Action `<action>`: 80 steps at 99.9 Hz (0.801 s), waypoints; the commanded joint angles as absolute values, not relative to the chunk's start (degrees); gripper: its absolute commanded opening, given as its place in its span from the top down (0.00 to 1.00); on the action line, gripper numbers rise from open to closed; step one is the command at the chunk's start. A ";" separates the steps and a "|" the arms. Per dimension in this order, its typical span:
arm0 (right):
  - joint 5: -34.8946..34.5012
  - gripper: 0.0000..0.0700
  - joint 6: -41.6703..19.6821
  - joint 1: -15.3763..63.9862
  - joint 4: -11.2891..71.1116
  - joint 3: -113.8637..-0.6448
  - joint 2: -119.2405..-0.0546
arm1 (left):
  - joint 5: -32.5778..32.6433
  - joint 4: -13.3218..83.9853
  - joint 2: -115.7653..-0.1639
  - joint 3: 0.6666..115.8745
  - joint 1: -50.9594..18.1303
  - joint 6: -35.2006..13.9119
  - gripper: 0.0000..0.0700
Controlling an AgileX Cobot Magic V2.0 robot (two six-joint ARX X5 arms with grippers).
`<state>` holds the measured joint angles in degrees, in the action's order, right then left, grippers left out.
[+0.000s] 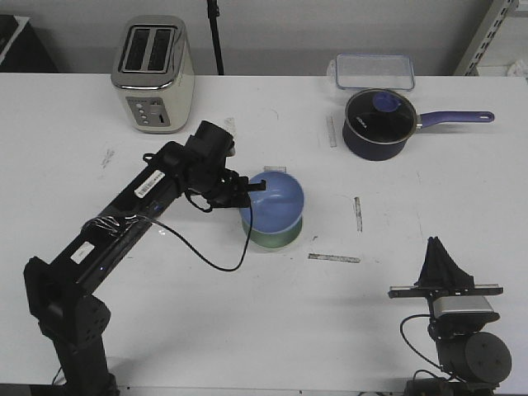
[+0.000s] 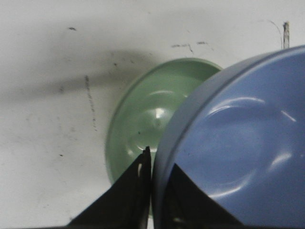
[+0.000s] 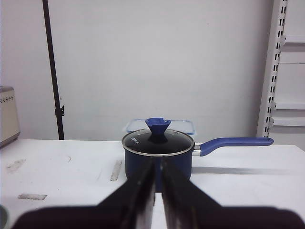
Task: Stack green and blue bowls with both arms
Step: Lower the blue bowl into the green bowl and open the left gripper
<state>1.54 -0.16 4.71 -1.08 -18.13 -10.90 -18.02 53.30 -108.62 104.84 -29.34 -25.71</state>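
The pale green bowl (image 1: pixel 275 238) stands on the white table near the middle. The light blue bowl (image 1: pixel 279 203) is tilted right over it; I cannot tell whether they touch. My left gripper (image 1: pixel 248 195) is shut on the blue bowl's left rim. In the left wrist view the fingers (image 2: pixel 136 191) pinch the blue bowl's (image 2: pixel 238 152) wall, one inside and one outside, with the green bowl (image 2: pixel 143 112) below and partly covered. My right gripper (image 1: pixel 437 247) is shut and empty at the front right, pointing at the pan in its wrist view (image 3: pixel 157 164).
A dark navy saucepan (image 1: pixel 378 124) with a glass lid stands at the back right, also in the right wrist view (image 3: pixel 178 164). A clear lidded box (image 1: pixel 374 71) sits behind it. A toaster (image 1: pixel 153 74) stands at the back left. Tape strips (image 1: pixel 334 258) lie on the table.
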 commanded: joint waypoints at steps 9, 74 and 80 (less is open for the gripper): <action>1.50 0.97 0.27 4.80 -1.69 -18.41 -10.81 | -18.00 53.82 -112.05 106.41 -30.74 -25.71 1.00; 1.52 0.97 0.27 4.80 -1.69 -18.41 -10.83 | -16.40 53.67 -112.01 106.41 -31.42 -24.27 0.78; 1.52 0.97 0.27 4.80 -1.69 -18.41 -10.83 | -16.40 53.47 -111.31 106.41 -31.42 -24.27 0.69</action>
<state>1.54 -0.16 4.71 -1.08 -18.13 -10.90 -16.36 53.78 -112.46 104.86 -31.09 -24.93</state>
